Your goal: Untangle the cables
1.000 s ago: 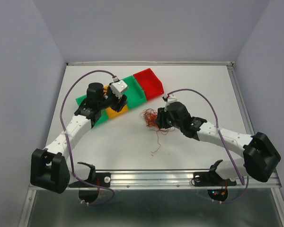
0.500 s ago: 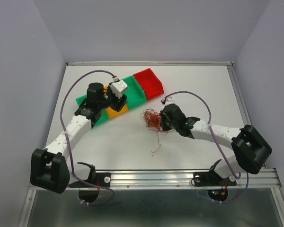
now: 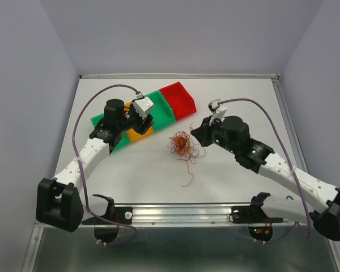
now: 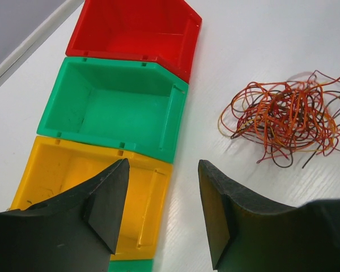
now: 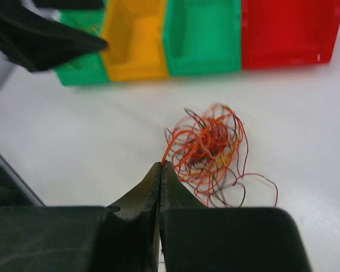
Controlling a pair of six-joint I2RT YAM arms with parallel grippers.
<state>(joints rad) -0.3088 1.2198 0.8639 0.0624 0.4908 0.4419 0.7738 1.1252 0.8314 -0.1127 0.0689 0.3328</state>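
Cables [image 3: 182,144]: a small red, orange, yellow and dark tangle on the white surface [image 3: 130,170]. It sits mid-scene, right of the bin row and just left of the right hand [image 3: 195,131]. A trailing strand [image 3: 188,171] runs from the tangle toward the near edge. Cannot tell whether it is joined to the clump or only lies against it. In the top view the single wires are too thin to separate and the colours blur.

Right hand: fingers pressed together, raised above the tangle. In the right wrist view an orange strand rises out of the clump and ends right at the seam of the fingertips, so it is pinching that strand. The gripped end is hidden between the pads. That view is soft, and the hand's own dark body fills its near half.

Left hand [image 3: 141,121]: spread, over the yellow bin [image 4: 62,170] at the left. It is well clear above the bin.

Bin row: the middle green bin [image 4: 119,102] and the red bin [image 4: 130,28] sit farther along, side by side and touching. The red bin's far wall is cut off at the top of the left wrist view. The end green bin [image 4: 130,266] shows there only as a sliver at the bottom edge. In the top view the left arm covers most of it.
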